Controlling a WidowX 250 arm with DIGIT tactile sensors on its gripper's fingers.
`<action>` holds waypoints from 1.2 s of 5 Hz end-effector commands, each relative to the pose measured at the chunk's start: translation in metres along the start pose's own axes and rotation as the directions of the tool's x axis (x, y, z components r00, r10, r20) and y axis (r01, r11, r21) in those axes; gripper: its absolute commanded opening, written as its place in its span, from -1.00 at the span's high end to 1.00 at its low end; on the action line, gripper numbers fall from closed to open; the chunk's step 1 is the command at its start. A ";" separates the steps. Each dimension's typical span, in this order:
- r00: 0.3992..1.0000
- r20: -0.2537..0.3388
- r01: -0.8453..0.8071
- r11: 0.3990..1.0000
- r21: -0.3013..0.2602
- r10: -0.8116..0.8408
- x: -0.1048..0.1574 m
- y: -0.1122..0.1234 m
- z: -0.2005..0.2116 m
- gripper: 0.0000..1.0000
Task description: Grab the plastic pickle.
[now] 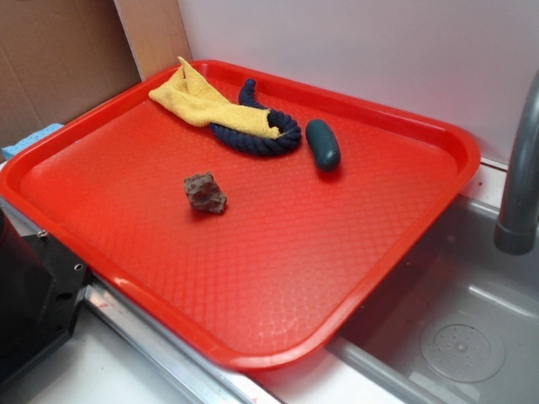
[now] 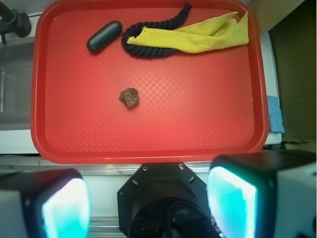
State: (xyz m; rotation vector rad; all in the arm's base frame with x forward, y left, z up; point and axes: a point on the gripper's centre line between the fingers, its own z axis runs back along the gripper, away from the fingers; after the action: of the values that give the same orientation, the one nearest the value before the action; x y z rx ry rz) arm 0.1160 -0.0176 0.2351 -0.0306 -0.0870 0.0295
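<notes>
The plastic pickle (image 1: 322, 144) (image 2: 104, 36), a smooth dark teal capsule, lies on the red tray (image 1: 337, 278) (image 2: 198, 134) toward its far side, just beside the rope. In the wrist view my gripper (image 2: 148, 203) hangs high above the robot's base, back from the tray's near edge. Its two cyan-lit fingers (image 2: 64, 208) stand wide apart with nothing between them. The gripper itself is out of frame in the exterior view.
A dark navy rope (image 1: 261, 135) (image 2: 148, 42) curls beside the pickle with a yellow cloth (image 1: 202, 99) (image 2: 198, 38) draped over it. A brown rough lump (image 1: 205, 192) (image 2: 129, 97) sits mid-tray. A grey faucet (image 1: 522, 168) and sink (image 1: 455, 328) adjoin the tray.
</notes>
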 end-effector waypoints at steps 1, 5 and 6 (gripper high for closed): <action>1.000 0.000 0.000 1.000 0.000 0.000 0.000 0.000 0.000 -1.00; 0.714 0.105 -0.690 0.721 -0.067 0.693 0.071 -0.028 -0.035 -1.00; 0.615 0.123 -0.766 0.627 -0.139 0.779 0.100 -0.047 -0.062 -1.00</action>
State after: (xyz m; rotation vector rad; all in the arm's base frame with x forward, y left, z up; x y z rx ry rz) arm 0.2200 -0.0662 0.1714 -0.1083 -0.2171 0.9228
